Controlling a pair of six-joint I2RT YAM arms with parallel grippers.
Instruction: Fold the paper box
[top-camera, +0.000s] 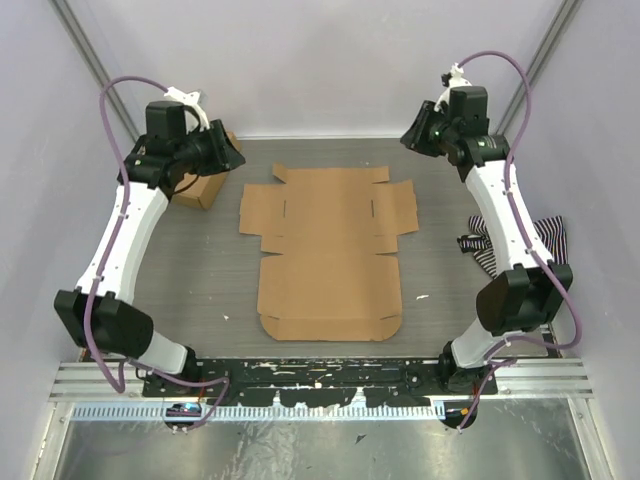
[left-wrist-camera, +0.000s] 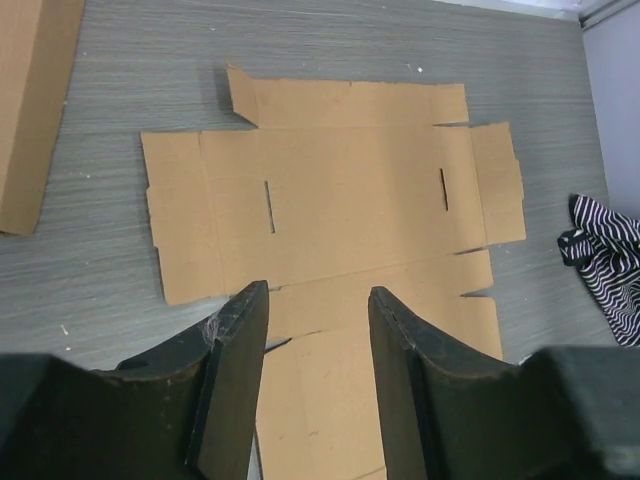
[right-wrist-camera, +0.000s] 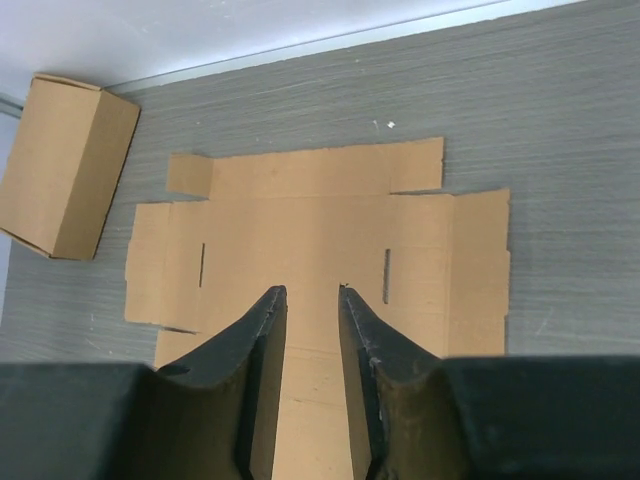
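Observation:
The paper box (top-camera: 328, 250) lies flat and unfolded on the grey table, a brown cross-shaped sheet with flaps and two slots. It also shows in the left wrist view (left-wrist-camera: 330, 210) and in the right wrist view (right-wrist-camera: 320, 240). My left gripper (top-camera: 232, 153) is raised at the far left, clear of the sheet; in its own view the gripper (left-wrist-camera: 318, 295) is open and empty. My right gripper (top-camera: 410, 137) is raised at the far right, clear of the sheet; in its own view the gripper (right-wrist-camera: 312, 292) is open and empty.
A smaller ready-made brown cardboard box (top-camera: 203, 183) stands at the far left, partly under my left arm; it also shows in the right wrist view (right-wrist-camera: 68, 165). A black-and-white striped cloth (top-camera: 540, 240) lies at the right by my right arm. Pale walls enclose the table.

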